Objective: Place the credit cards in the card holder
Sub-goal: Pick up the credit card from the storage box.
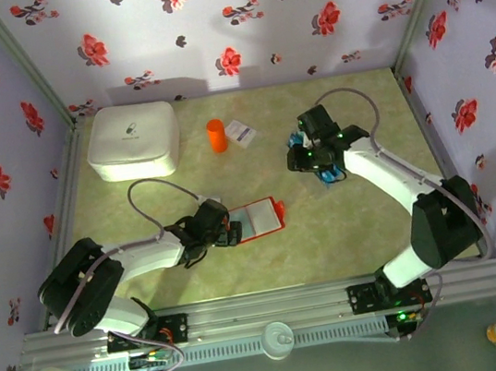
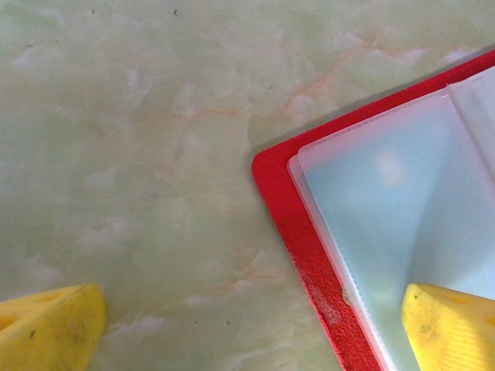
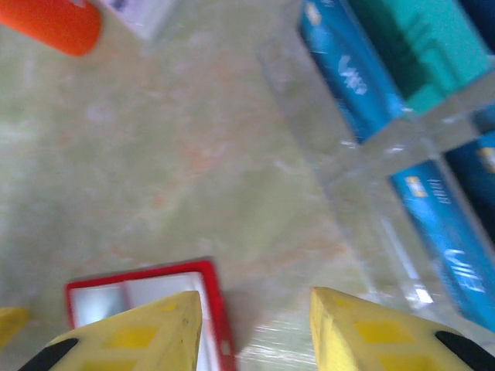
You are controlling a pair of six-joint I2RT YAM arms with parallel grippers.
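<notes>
**Open red wallet on the bench, both claws empty**

Red wallet (image 1: 258,218) lying open and flat near the middle of the green marbled bench (image 1: 332,247), a little toward the near edge, pale frosted pockets facing up.

Left claw (image 1: 227,232) low at the wallet's left edge, spread wide, holding nothing. From the left wrist camera: left claw (image 2: 247,332) with one yellow fingertip (image 2: 445,328) over a frosted pocket of the wallet (image 2: 294,239), the other over bare bench. Cannot tell whether that fingertip touches the pocket.

Right claw (image 1: 316,158) right of the middle, in the far half of the bench, just above the cards (image 1: 329,174). From the right wrist camera: right claw (image 3: 255,325) with fingers parted and nothing between them, blue and teal cards (image 3: 363,69) standing in a clear plastic rack (image 3: 371,147), and a corner of the wallet (image 3: 209,278) partly behind one fingertip.

White rounded box (image 1: 132,139) in the far left corner. Orange cylinder (image 1: 215,135) and white paper slip (image 1: 240,131) side by side near the far edge.
</notes>
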